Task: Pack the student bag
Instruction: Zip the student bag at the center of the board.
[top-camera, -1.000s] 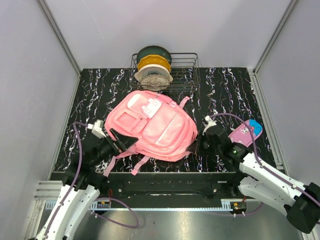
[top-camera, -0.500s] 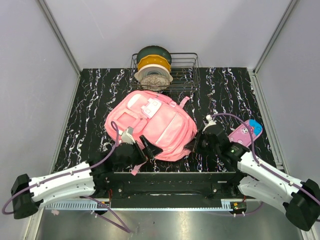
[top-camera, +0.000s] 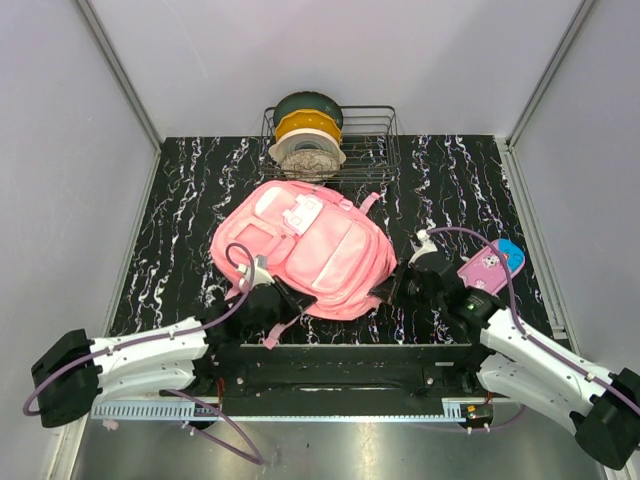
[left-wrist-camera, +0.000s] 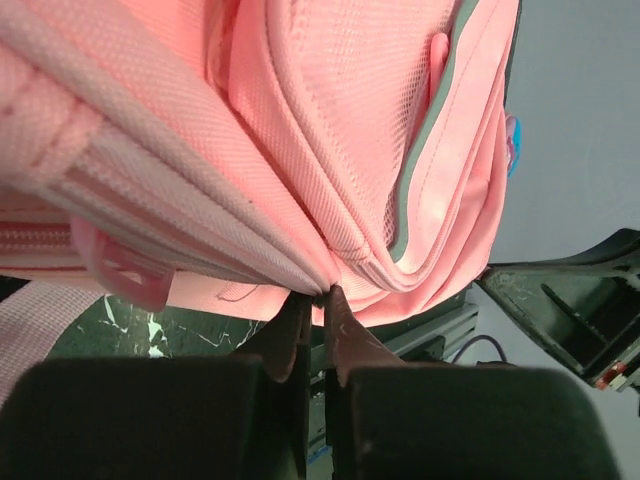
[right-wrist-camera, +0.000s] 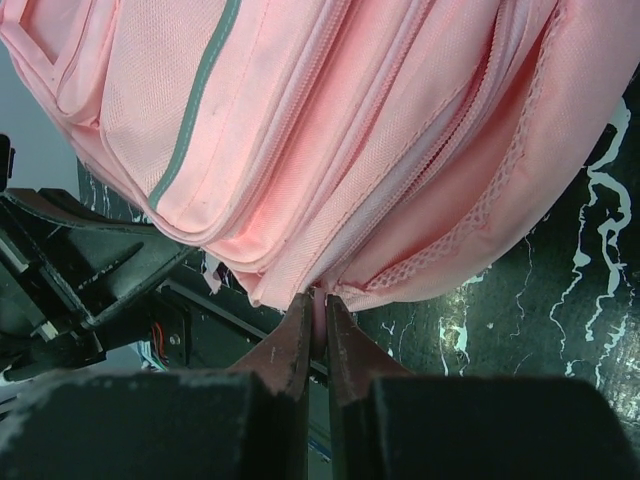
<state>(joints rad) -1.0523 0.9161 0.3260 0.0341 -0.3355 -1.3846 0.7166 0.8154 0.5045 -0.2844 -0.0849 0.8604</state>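
Both jaws pinched on student bag (top-camera: 322, 252)

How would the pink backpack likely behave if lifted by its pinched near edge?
Probably floppy: the backpack creases in folds where the right gripper pinches it, so it would likely sag. It lies fairly flat, so perhaps light. Its woven cloth should grip rather than slip.

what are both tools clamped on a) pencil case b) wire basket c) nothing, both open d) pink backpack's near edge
d: the wrist views show the left tool and right tool each pinched shut on the near edge of the pink backpack.
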